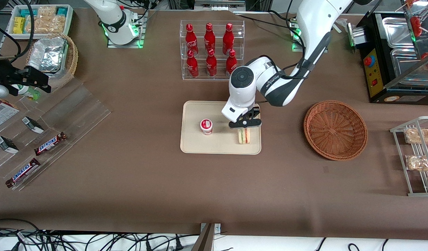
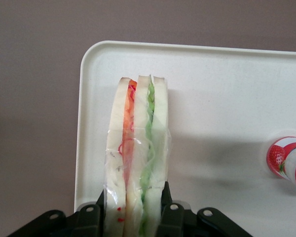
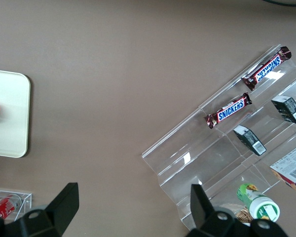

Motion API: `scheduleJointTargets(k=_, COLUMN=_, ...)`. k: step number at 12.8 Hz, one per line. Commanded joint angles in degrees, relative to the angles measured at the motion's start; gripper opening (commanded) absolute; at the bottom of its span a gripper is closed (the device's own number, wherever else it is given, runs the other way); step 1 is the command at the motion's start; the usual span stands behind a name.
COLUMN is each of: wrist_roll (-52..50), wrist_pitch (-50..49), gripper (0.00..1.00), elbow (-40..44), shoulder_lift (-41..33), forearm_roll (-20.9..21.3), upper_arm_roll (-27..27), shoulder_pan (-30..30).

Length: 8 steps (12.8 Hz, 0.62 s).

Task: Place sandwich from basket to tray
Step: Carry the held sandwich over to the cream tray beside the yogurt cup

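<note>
A white bin [image 1: 12, 15] at the parked arm's end of the worktop [image 1: 137, 181] holds small bagged snacks, and nearer the front camera a tan wicker basket [image 1: 71, 59] carries a foil container [image 1: 46, 54]. On the clear stepped stand [image 1: 78, 111] lie two bars reading SNICKERS [image 1: 50, 143], with small dark boxes [image 1: 32, 124] beside them. A clear rack [image 1: 212, 48] holds six red bottles with white script that cannot be read. The tray [image 1: 200, 144] contains a small red-and-white cup [image 1: 206, 126] with a strawberry picture, and the sandwich [image 2: 136, 148], standing on edge near the tray's corner. The gripper [image 1: 244, 128] is directly above the sandwich, its jaws clenched on the wrapped bread. The basket [image 1: 335, 129], toward the working arm's end, has nothing in it. A wire rack [image 1: 409, 157] holds bagged snacks.
</note>
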Motion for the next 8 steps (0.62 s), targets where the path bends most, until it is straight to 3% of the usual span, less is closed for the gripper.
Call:
scheduleJointTargets(k=1, wrist_roll=-1.0, wrist_pitch=-0.1, gripper=0.40, elbow=1.4, shoulder_lift=1.2, forearm_roll=1.7, upper_arm_roll=0.2, shoulder_pan=-1.4)
scheduleJointTargets(k=8, wrist_roll=-1.1, wrist_pitch=1.0, gripper=0.42, elbow=1.6, shoulder_lift=2.3, forearm_roll=1.7, upper_arm_roll=0.3, shoulder_pan=-1.7)
